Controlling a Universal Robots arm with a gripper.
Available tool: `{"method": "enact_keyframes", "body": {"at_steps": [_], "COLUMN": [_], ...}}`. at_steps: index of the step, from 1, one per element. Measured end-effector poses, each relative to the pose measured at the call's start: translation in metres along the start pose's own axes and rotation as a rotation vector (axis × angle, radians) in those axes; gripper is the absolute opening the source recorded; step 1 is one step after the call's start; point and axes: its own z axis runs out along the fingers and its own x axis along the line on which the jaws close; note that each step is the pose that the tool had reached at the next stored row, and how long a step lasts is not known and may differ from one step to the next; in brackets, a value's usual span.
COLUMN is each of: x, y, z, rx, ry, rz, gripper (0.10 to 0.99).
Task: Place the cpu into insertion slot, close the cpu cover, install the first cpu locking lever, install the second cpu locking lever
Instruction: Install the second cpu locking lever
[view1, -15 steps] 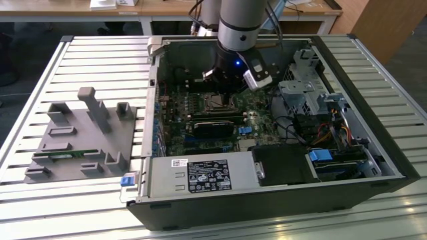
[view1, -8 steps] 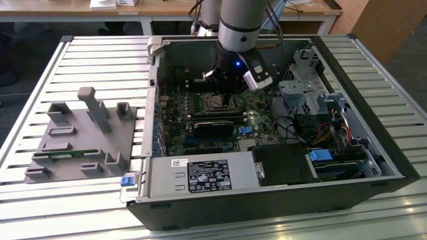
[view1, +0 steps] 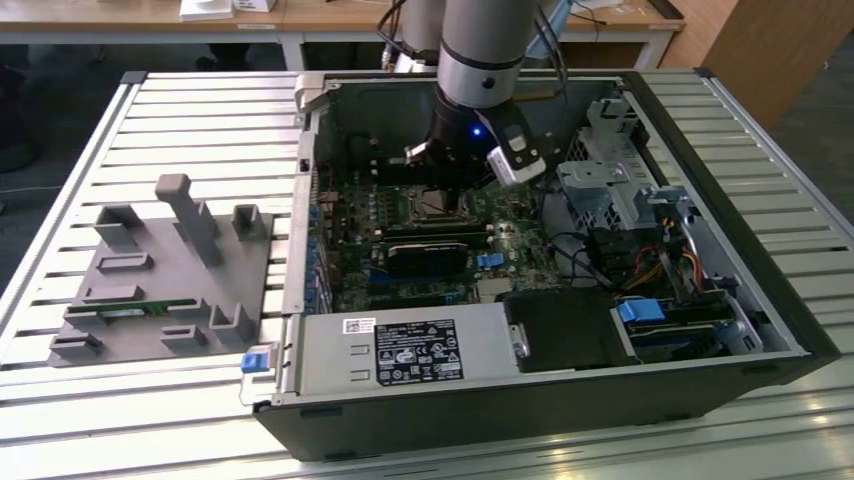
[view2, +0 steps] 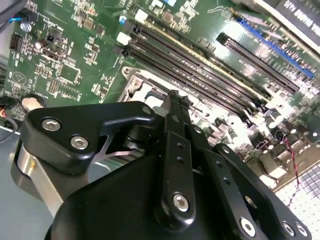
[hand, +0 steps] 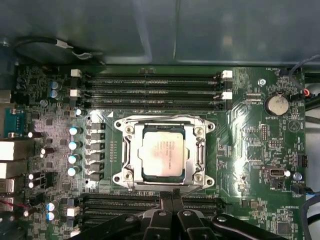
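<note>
On the exterior view's left, on the slatted table (view1: 200, 110): a grey parts tray (view1: 80, 350), well apart from the work. Middle: an open computer case (view1: 534, 420), with the arm (view1: 481, 50) reaching straight down into it and the gripper (view1: 434, 185) low over the board. Further right in the case, a drive cage (view1: 601, 180) and cable bundles (view1: 654, 265), near the wrist.

In the first wrist view, shows the cpu (hand: 163, 152) already seated in the insertion slot (hand: 122, 125), with the cpu cover (hand: 200, 150) lying flat around it, chip visible through the window. Between memory slots (hand: 150, 92) on either side. A thin wire bar (hand: 160, 118) along one edge of the frame; cannot tell whether it is latched.

Gripper (hand: 170, 197) drawn shut, fingers together, nothing visibly between them, tip just beside the socket's near edge in both wrist views (view2: 174, 97).

Risks, as a judgement: slipping off a springy lever and striking the neighbouring slots; pressing off-line and bending the bar; snagging cables with the wrist.
</note>
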Motion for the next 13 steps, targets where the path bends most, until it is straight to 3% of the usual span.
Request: {"method": "enact_keyframes", "body": {"at_steps": [7,13], "x": [0.0097,0.0107], "y": [-0.0019,-0.0022], "z": [0.0009,0.0024], "rx": [-0.001,-0.001], "ry": [-0.0002,-0.0001], "rz": [0.0,0.0], "gripper": [0.118,0.118]}}
